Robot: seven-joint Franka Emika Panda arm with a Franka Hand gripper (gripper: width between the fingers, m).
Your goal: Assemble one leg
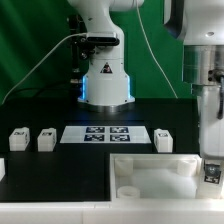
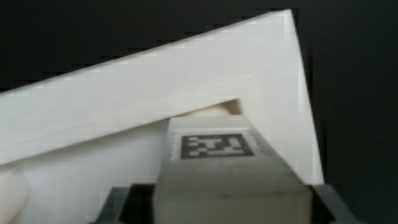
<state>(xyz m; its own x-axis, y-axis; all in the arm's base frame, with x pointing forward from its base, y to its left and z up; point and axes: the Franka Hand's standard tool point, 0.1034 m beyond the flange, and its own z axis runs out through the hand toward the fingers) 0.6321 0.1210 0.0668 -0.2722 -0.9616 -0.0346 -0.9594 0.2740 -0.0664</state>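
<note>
One leg (image 2: 217,170) sits clamped in your gripper (image 2: 217,205) at the panel (image 2: 160,100) corner — keep it upright, square to the corner — then seat it gently.

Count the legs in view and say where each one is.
4. Two legs stand left of the marker board in the exterior view, one stands right of it, and one is at the panel's corner in the gripper. More may be hidden.
</note>
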